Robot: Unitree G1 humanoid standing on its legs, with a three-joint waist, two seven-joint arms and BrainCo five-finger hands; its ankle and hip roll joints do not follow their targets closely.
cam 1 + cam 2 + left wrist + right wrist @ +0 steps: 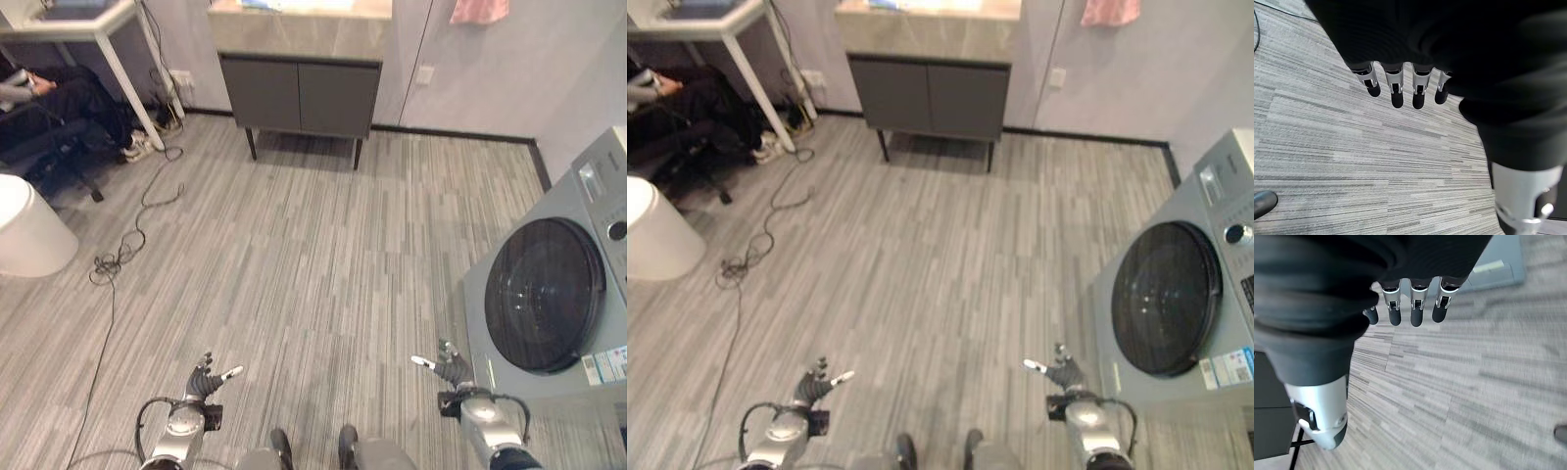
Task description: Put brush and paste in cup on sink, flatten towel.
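Both hands, left hand [203, 382] and right hand [449, 367], hang open and empty over the floor [294, 255].

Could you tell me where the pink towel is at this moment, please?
The pink towel hangs on the far wall at the top of the left eye view, to the right of the grey sink cabinet and beyond the washing machine.

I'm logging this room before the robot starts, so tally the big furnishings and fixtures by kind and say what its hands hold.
Vanity cabinet: 1
Washing machine: 1
White table: 1
White bin: 1
Pink towel: 1
Total: 5
Left hand and right hand: open, holding nothing.
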